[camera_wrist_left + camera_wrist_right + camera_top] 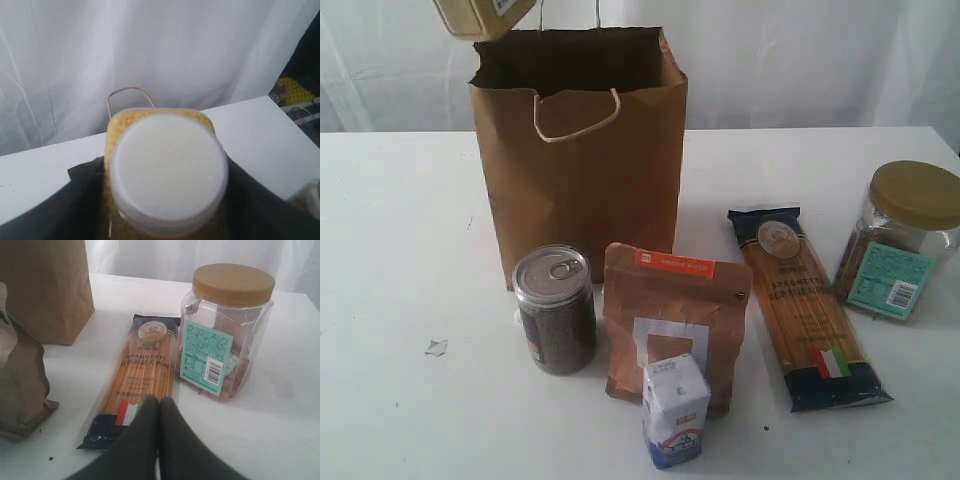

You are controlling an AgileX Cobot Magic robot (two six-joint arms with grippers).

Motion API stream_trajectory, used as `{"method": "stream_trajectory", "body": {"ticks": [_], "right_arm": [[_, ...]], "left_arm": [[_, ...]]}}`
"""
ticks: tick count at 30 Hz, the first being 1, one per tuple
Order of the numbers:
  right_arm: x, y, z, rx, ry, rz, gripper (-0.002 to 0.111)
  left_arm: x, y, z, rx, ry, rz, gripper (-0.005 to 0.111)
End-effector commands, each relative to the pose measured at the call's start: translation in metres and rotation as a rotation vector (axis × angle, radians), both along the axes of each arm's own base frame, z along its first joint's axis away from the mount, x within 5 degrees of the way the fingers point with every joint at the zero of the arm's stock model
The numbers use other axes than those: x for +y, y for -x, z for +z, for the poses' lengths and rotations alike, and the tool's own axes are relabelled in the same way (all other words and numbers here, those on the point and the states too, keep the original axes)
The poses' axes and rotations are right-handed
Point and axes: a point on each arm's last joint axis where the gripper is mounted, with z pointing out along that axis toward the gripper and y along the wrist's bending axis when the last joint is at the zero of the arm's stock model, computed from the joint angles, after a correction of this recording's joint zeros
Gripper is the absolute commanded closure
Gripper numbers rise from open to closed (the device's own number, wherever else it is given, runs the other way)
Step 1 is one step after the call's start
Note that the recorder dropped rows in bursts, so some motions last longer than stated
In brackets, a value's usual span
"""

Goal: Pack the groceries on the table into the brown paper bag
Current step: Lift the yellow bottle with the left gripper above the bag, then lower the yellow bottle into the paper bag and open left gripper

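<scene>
- left gripper (162,175) pinches the bottle (167,150), a dark finger (80,205) on each side of it and the white cap facing the wrist camera.
- in the exterior view the bottle hangs in the air above one corner of the bag (580,170); the bag's mouth is open below the left gripper.
- right gripper (160,407) has its fingers pressed together with nothing between them.
- the right gripper's tips sit over the near end of the spaghetti (142,375), which lies flat on the surface (400,250); they do not touch it.
- the jar (225,330) stands upright beyond the right gripper, just beside the spaghetti on the side away from the bag.
- the pouch (660,300) stands off to the bag's side of the right gripper, and the carton (675,410) stands against its front.
- the can (555,310) stands upright just beside the pouch, in front of the bag and well below the left gripper.
- a small scrap (436,347) lies on the surface near the can, apart from both grippers.
</scene>
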Motion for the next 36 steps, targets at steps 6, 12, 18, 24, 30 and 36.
{"method": "stream_trajectory", "body": {"ticks": [6,12,18,24,30,36], "right_arm": [[0.000,0.000,-0.002,0.002,0.002,0.001,0.108],[0.000,0.000,-0.002,0.002,0.002,0.001,0.108],[0.000,0.000,-0.002,0.002,0.002,0.001,0.108],[0.000,0.000,-0.002,0.002,0.002,0.001,0.108],[0.000,0.000,-0.002,0.002,0.002,0.001,0.108],[0.000,0.000,-0.002,0.002,0.002,0.001,0.108]], "left_arm": [[0.000,-0.044,-0.015,0.019,0.187,-0.028,0.107],[-0.013,-0.061,-0.042,0.089,0.160,-0.136,0.107],[-0.017,-0.077,-0.076,0.174,0.140,-0.123,0.107],[-0.019,-0.081,-0.092,0.185,0.073,-0.157,0.107],[-0.021,-0.081,-0.102,0.234,0.045,-0.195,0.107],[-0.024,-0.081,-0.110,0.257,-0.007,-0.251,0.107]]}}
